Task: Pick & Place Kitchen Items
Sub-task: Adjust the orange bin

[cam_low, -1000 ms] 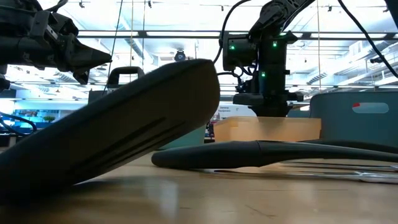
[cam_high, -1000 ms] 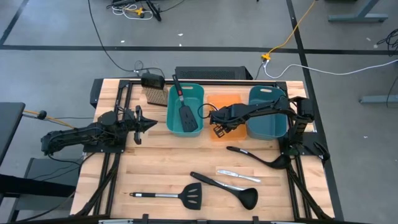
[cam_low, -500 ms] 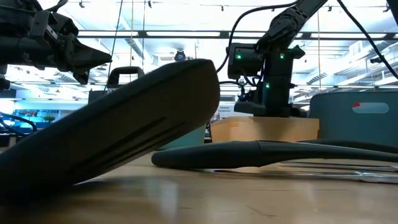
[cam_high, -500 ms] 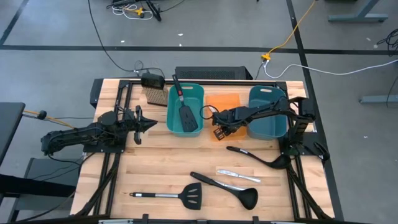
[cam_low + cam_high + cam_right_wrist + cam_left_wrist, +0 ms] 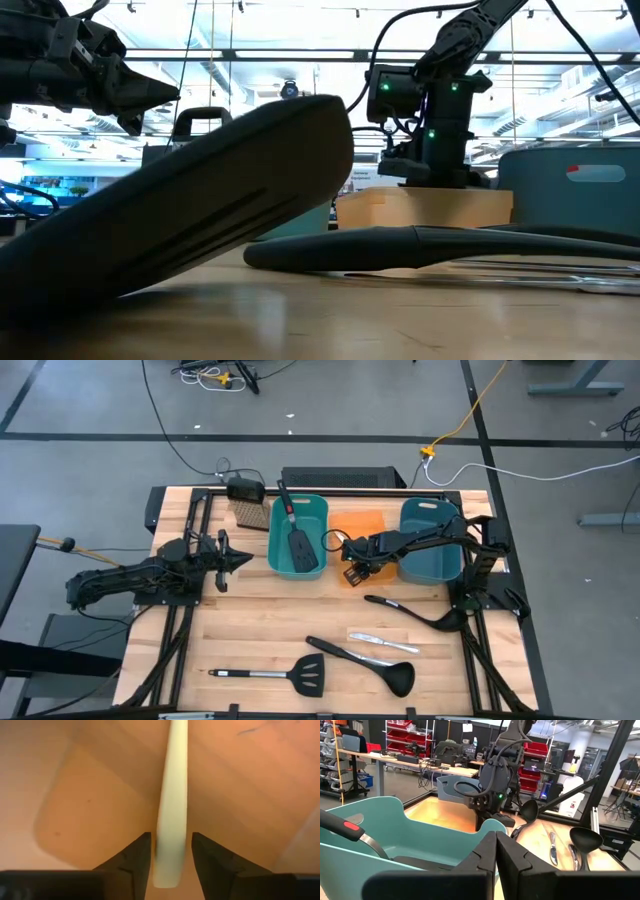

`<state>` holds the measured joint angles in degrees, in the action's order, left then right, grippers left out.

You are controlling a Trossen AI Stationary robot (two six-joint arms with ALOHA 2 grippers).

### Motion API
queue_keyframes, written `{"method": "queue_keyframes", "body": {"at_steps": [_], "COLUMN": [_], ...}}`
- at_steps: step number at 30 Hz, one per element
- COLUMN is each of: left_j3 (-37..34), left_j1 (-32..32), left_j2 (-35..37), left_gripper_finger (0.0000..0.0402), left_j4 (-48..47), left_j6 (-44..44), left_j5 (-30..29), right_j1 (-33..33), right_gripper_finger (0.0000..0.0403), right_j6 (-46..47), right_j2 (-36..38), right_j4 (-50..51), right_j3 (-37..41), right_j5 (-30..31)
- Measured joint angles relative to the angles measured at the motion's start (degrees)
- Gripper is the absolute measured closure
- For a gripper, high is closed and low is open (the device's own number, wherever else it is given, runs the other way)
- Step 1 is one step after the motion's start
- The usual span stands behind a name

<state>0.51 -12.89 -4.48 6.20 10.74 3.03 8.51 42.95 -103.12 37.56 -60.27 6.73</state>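
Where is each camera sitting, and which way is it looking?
High view: above the table, looking down at a slant; both arms show, left gripper shut, right gripper at the orange bin.
Low view: at table height, looking across; a black ladle fills it.
Left wrist view: behind shut fingers, facing the teal bin.
Right wrist view: looking into the orange bin at a pale-handled knife, fingers apart beside it.
High and left wrist views both show the right arm.

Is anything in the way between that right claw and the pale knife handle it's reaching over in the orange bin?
Nothing visible is. The right gripper is down inside the orange bin with its fingers open, and the pale knife handle lies right between them, with a gap on each side. The left gripper waits shut beside the teal bin.
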Motion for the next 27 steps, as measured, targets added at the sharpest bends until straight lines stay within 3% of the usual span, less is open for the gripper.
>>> {"method": "queue_keyframes", "body": {"at_steps": [15, 27], "left_j3": [0.0, 0.0], "left_j1": [0.0, 0.0], "left_j2": [0.0, 0.0], "left_gripper_finger": [0.0388, 0.0388], "left_j4": [-0.1, -0.1], "left_j6": [-1.1, -1.1], "left_j5": [0.0, 0.0], "right_j1": [0.5, 0.7], "right_gripper_finger": [0.024, 0.0211], "right_j6": [-8.0, -7.6], "right_j2": [0.1, 0.1], "right_j4": [0.4, 12.5], "right_j3": [-2.6, -11.6], "right_j5": [-1.3, 2.4]}}
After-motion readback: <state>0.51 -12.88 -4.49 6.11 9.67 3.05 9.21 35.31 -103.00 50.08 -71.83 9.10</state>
